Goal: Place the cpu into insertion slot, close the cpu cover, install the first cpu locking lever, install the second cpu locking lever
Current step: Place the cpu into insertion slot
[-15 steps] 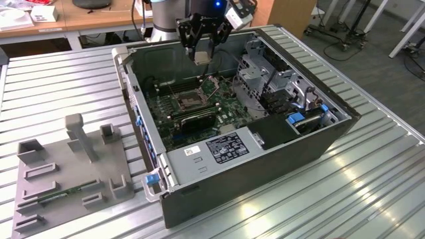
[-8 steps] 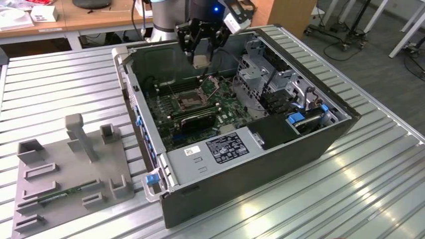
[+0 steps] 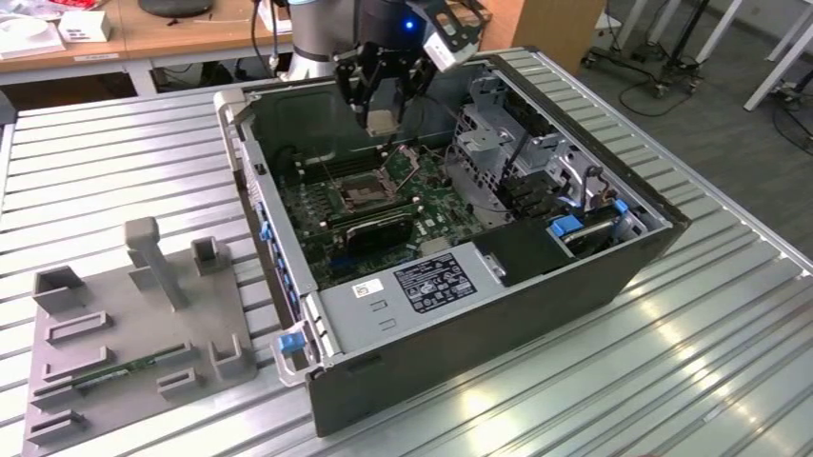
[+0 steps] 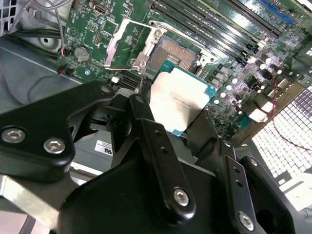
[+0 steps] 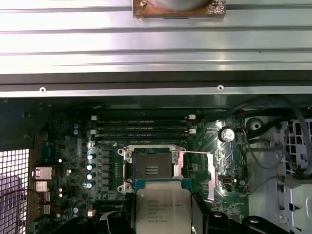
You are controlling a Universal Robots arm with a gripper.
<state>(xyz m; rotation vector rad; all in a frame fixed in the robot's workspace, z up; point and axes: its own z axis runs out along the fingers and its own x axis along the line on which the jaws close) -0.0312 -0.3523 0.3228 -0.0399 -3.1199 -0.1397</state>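
My gripper (image 3: 379, 116) hangs inside the open computer case, above the green motherboard (image 3: 426, 205). It is shut on the cpu (image 4: 178, 103), a flat silvery square with a teal edge, gripped between two black fingers (image 4: 146, 129). The chip floats clear of the board beside the insertion slot (image 4: 173, 52), whose dark contact field lies bare. In the first wrist view the cpu (image 5: 162, 208) sits just short of the insertion slot (image 5: 152, 168). The cpu cover (image 4: 127, 44) is swung open to one side of the socket, and its frame (image 5: 210, 180) stands off the board. The slot (image 3: 362, 193) lies below the gripper.
A black ribbed heatsink (image 3: 375, 228) lies near the socket. A metal drive cage (image 3: 496, 143) rises at the exterior view's right of the board. Memory slots (image 5: 141, 126) run beyond the socket. A grey fixture plate (image 3: 128, 333) rests on the slatted metal table (image 3: 610, 381).
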